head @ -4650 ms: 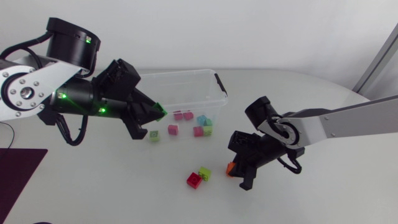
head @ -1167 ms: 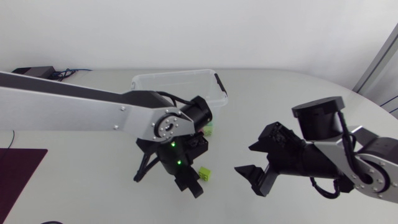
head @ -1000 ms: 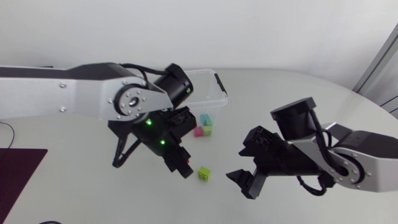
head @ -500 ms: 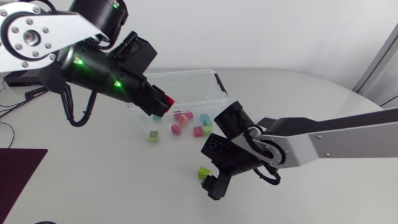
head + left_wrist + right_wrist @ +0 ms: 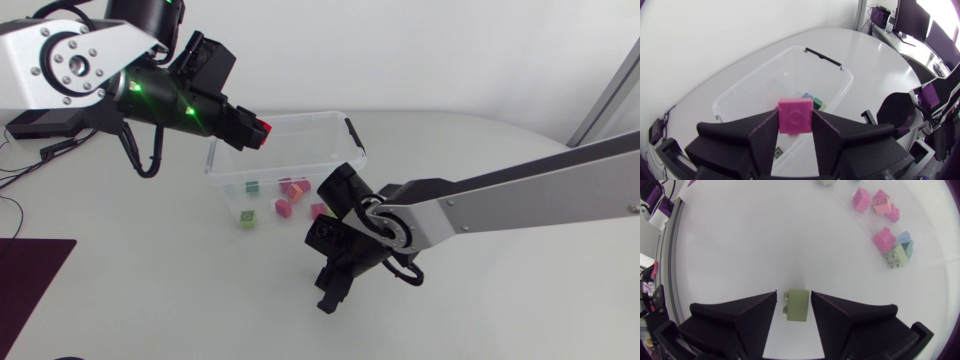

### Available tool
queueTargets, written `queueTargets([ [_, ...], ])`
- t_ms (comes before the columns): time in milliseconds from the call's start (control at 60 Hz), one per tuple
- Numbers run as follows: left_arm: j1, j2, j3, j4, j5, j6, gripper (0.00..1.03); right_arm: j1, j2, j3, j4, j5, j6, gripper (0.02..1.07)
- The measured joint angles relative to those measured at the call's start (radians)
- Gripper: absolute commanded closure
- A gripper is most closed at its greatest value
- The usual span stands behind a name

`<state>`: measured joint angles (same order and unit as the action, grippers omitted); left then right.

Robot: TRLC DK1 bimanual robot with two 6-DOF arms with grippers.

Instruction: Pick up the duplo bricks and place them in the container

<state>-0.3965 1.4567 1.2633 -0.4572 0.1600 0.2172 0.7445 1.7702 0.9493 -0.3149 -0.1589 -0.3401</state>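
Green brick [image 5: 798, 305], hidden overhead, sits between open right jaws; left jaws clamp a pink brick [image 5: 795, 115].

The clear plastic rectangular container [image 5: 300, 117] sits behind the middle of the white table [image 5: 520, 300], with small pink and green plastic bricks [image 5: 290, 187] on its floor. The left gripper [image 5: 252, 137] is above the container's left end, a red square brick [image 5: 264, 130] between its fingers. In front of the container is the right gripper [image 5: 332, 290], a light-green brick [image 5: 798, 305] lying on the table between its fingers
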Motion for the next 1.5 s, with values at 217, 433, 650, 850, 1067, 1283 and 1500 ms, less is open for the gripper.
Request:
queueTargets([
  [217,0.031,0.066,0.0,0.073,0.0,-0.008,0.51,-0.013,0.0,-0.002,-0.028,0.007,0.003,0.85],
  [433,0.043,0.127,0.0,0.101,0.0,-0.008,0.04,-0.031,-0.163,-0.019,-0.103,0.019,0.011,0.85],
  [650,0.07,0.097,-0.006,0.116,-0.002,-0.008,0.04,-0.081,-0.383,0.054,-0.226,0.026,0.026,0.85],
  [850,0.076,-0.024,-0.063,0.111,-0.092,-0.008,0.04,-0.123,-0.454,0.175,-0.236,0.026,0.053,0.85],
  [1067,0.13,-0.184,-0.159,0.108,-0.114,-0.007,0.04,-0.159,-0.428,0.253,-0.145,0.026,0.083,0.85],
  [1283,0.185,-0.325,-0.249,0.11,-0.117,0.048,0.04,-0.169,-0.264,0.33,0.003,0.035,0.113,0.83],
  [1500,0.189,-0.444,-0.344,0.109,-0.117,0.099,0.04,-0.171,-0.06,0.428,0.133,0.102,0.124,0.67],
])
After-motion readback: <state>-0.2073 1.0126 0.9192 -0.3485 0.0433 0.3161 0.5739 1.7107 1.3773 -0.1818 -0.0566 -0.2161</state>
